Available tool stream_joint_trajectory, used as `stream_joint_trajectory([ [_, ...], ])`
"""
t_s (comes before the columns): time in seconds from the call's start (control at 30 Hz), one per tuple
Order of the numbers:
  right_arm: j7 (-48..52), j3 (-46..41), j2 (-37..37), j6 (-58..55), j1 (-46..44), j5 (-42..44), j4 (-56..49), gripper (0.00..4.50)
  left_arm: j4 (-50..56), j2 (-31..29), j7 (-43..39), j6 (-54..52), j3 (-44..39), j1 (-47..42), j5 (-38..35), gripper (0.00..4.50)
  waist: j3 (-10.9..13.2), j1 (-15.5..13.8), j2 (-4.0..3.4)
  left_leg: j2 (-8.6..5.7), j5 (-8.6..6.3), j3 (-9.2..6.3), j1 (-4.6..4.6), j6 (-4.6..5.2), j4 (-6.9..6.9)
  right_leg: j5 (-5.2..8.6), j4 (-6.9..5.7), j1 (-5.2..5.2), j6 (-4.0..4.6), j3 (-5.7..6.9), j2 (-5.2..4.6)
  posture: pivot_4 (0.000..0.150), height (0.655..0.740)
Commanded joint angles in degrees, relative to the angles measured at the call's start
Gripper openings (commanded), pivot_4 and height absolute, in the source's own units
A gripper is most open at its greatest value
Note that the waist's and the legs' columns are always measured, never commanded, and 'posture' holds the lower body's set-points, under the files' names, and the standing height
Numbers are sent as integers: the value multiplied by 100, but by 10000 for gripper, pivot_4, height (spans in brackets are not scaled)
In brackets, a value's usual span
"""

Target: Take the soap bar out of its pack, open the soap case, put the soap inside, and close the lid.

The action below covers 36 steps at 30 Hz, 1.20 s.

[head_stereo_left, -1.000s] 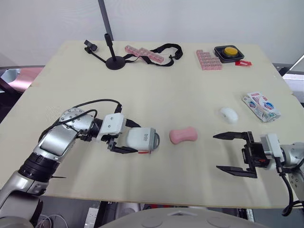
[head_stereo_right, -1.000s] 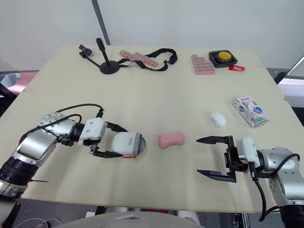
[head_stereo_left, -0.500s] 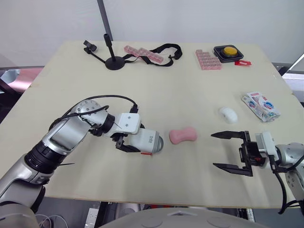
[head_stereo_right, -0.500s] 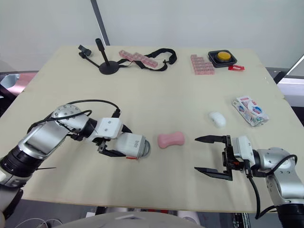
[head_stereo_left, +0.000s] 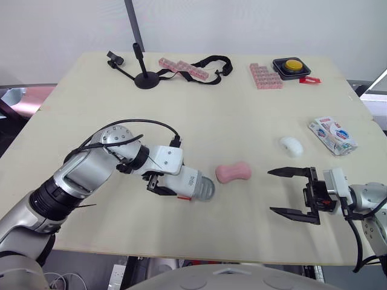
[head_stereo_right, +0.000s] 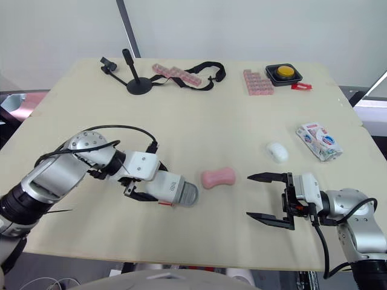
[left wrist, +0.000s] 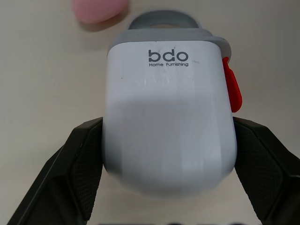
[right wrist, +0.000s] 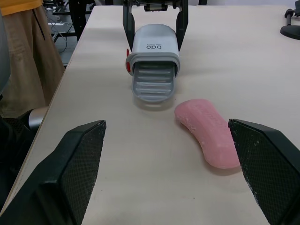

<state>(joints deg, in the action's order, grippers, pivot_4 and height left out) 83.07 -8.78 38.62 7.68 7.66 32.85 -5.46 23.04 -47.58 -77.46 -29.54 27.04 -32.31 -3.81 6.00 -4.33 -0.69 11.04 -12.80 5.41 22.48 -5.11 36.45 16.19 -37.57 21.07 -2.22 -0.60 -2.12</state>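
Left gripper (head_stereo_left: 164, 181) clamping the white soap case (head_stereo_left: 192, 184) at lower centre, grey tray (right wrist: 152, 86) poking out near the pink soap bar (head_stereo_left: 233, 172), right gripper (head_stereo_left: 271, 191) gaping empty at lower right

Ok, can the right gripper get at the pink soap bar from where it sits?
Probably yes. The right gripper is open and faces the soap bar with nothing between them on the table. The soap case, held by the left gripper, lies on the soap's far side.
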Motion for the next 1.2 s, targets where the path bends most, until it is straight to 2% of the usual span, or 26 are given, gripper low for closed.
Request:
stream_joint_trajectory([
  [0.03, 74, -25, 40, 13, -2, 65, -4, 44598, 297, -6, 56, -195, 11, -110, 39, 34685, 0, -2, 0, 0, 0, 0, 0, 0, 0, 0, 0, 0, 0, 0, 0, 1500, 7400],
  [0.4, 51, -129, 36, -292, 15, 293, -83, 44598, 435, -457, -46, -226, -96, 91, -34, 34685, 0, 1, 0, 0, 0, 0, -1, -2, -4, 0, 4, -3, -1, 0, 2, 1500, 7400],
  [0.57, 81, -135, 32, -257, 25, 248, -12, 44598, -314, -680, -356, 276, -289, -130, -119, 34685, 0, -14, 0, -2, 0, 0, -3, -2, -4, -1, 7, -5, -1, 1, 0, 1500, 7400],
  [0.73, 58, -110, 21, -247, -11, 208, 2, 44598, -726, -963, -558, 915, -558, 56, -164, 34685, 0, 1, 0, -2, -1, 0, -2, -3, -10, -1, 11, -4, -1, 2, 1, 1500, 7400],
  [0.9, 47, -87, 13, -217, -61, 157, 59, 44598, -926, -710, -376, 1570, -1079, 591, -612, 34685, 0, -13, 0, -4, -1, -1, -1, -5, -15, -1, 15, -5, -2, 5, -2, 1500, 7400],
  [1.2, 73, -56, 44, -235, -189, 103, 133, 44598, -1511, -549, -234, 2491, -1261, 1341, -579, 34685, 0, -2, 0, -11, -1, -3, -3, -4, -15, -1, 12, -6, -2, 9, -9, 1500, 7400],
])
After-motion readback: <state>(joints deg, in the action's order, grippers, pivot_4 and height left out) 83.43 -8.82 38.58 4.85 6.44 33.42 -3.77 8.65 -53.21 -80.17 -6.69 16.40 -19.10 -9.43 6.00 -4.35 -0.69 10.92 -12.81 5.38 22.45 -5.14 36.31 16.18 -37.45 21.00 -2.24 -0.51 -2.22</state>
